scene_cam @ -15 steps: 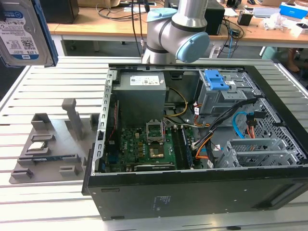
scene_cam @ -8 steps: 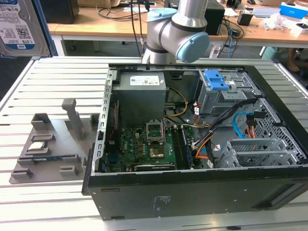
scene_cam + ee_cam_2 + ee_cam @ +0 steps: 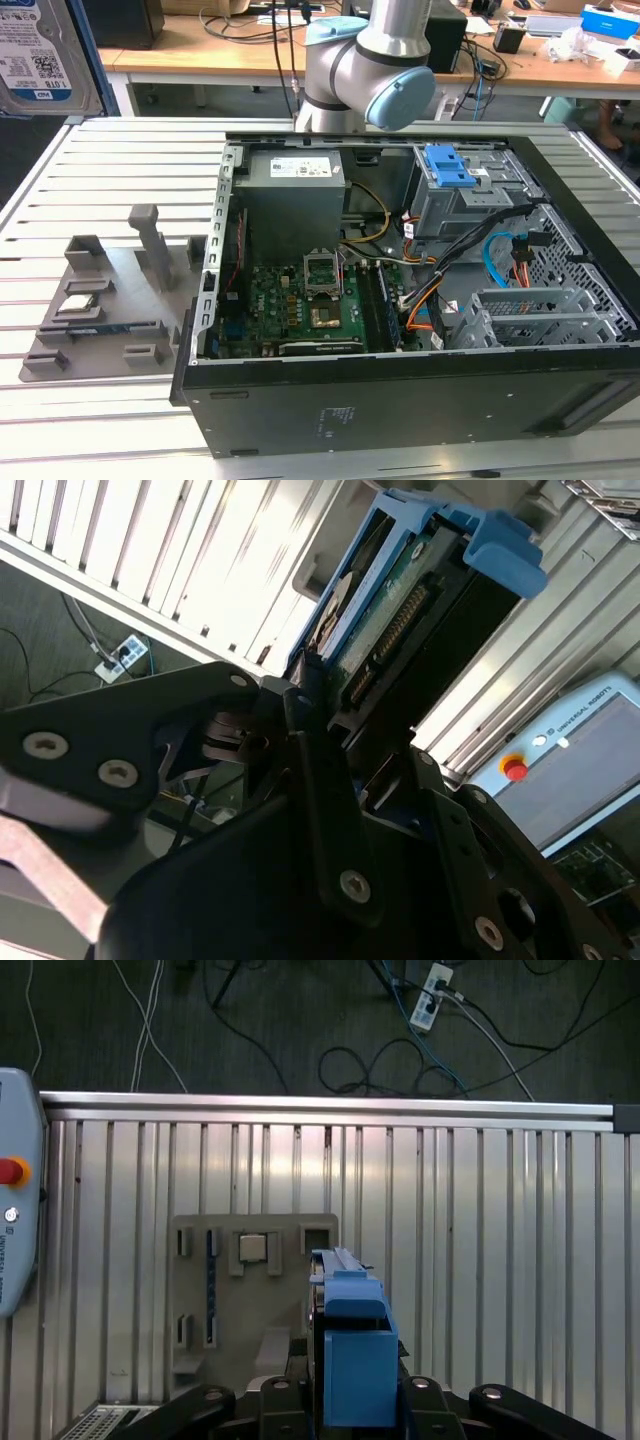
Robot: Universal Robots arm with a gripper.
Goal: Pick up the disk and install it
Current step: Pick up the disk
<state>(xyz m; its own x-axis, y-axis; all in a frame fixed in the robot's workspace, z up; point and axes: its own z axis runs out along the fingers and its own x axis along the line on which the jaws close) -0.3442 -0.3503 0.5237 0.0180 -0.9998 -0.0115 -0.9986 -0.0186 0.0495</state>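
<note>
The disk (image 3: 35,50), a silver-metal drive with a white-and-blue label, hangs high at the exterior view's far left, close to that camera and cut by the frame edge. In both wrist views it stands edge-on in its bright blue bracket (image 3: 350,1300), its connector side (image 3: 395,630) showing only in the second. My gripper (image 3: 365,720) is shut on the disk, with black fingers (image 3: 300,695) pressing on its two flat sides. In the first wrist view the gripper (image 3: 355,1385) holds it well above the slatted table and the grey fixture.
An open computer case (image 3: 400,400) lies on the slatted metal table (image 3: 120,160), with a blue latch (image 3: 448,170) atop its grey bay. A grey fixture (image 3: 110,290) holding a small silver chip (image 3: 80,305) sits beside the case. A teach pendant (image 3: 10,1220) rests at the table edge.
</note>
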